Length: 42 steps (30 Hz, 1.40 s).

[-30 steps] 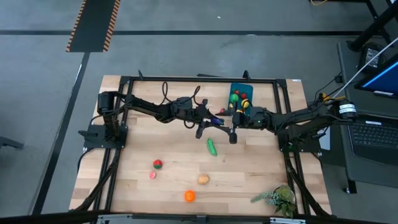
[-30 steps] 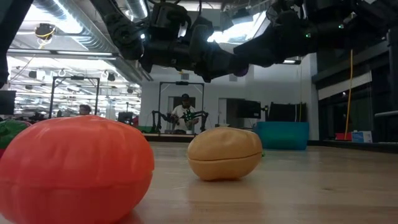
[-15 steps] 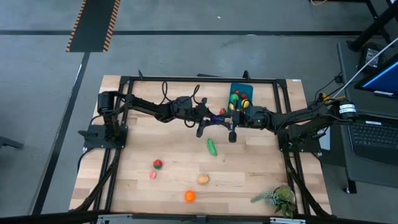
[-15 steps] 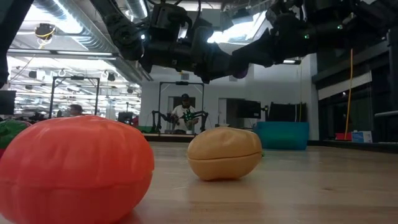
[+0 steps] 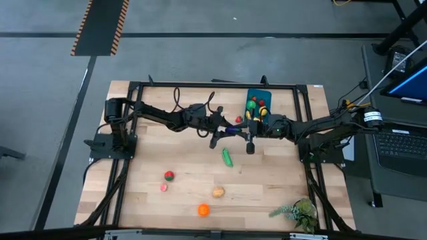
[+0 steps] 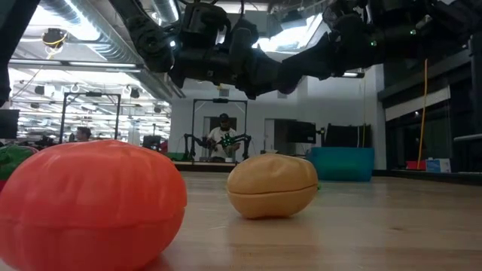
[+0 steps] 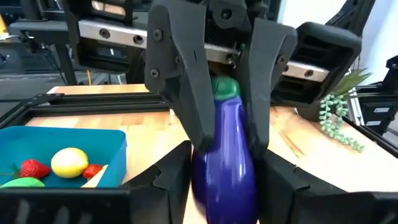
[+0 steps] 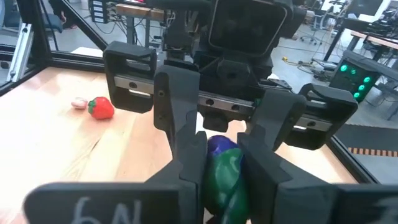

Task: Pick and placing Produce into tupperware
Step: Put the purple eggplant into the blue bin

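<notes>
Meeting above the table's middle, the left gripper (image 7: 227, 180) and right gripper (image 8: 217, 155) are both pinching one purple eggplant (image 7: 225, 149), one blue tupperware (image 5: 257, 102) sitting just beyond them, one cucumber (image 5: 228, 157) lying below.

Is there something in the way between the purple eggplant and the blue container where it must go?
Nothing visible does. The eggplant is up in the air, clamped in the right gripper. The blue container sits close by on the table, and its top is open.
</notes>
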Each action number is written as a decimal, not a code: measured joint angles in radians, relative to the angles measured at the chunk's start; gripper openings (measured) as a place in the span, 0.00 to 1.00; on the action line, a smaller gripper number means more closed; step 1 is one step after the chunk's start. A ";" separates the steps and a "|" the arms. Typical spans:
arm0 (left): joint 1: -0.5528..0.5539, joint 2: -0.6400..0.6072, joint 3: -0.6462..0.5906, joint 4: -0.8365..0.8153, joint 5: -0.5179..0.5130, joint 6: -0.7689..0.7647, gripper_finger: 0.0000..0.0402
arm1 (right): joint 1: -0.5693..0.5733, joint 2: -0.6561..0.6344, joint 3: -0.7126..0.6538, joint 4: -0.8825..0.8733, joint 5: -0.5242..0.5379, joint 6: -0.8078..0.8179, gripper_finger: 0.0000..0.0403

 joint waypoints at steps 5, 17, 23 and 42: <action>0.000 -0.001 0.000 0.000 -0.007 -0.022 0.39 | 0.000 -0.003 0.000 -0.005 0.004 -0.001 0.18; 0.000 -0.009 0.000 -0.012 -0.015 -0.024 0.38 | 0.000 -0.003 0.000 -0.014 0.000 -0.001 0.17; 0.001 -0.031 0.000 -0.064 0.020 -0.025 0.39 | 0.000 -0.015 0.000 -0.052 -0.003 -0.001 0.16; 0.000 -0.165 -0.001 -0.430 0.019 0.026 0.39 | -0.008 -0.227 0.000 -0.395 0.087 -0.001 0.16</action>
